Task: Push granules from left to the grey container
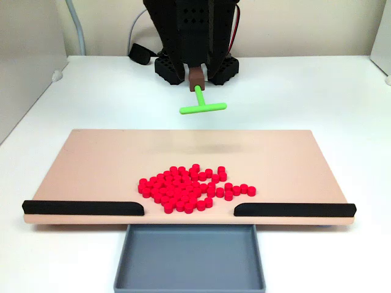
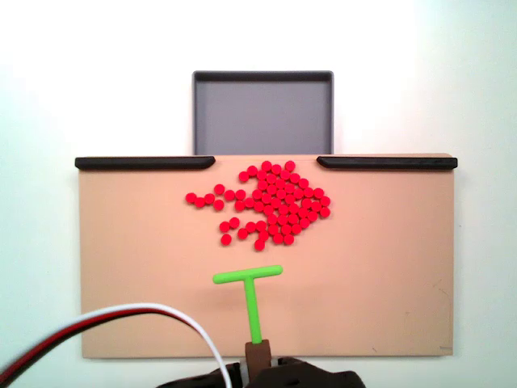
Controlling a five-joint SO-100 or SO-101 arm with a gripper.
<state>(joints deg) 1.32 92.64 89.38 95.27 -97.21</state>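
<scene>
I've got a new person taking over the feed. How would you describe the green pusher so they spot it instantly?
Start from the large tan rectangular board on the white table. Move from the cluster of small red cylindrical pellets toward the black arm base, away from the blue-grey plastic tray. There is the bright green T-shaped pusher, the scene's one green thing, its stem in a brown holder.

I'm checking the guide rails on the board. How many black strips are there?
2. One black strip lies along the tan board's tray-side edge at the left in the overhead-looking fixed view, the other black strip at the right, leaving a gap before the grey container.
</scene>
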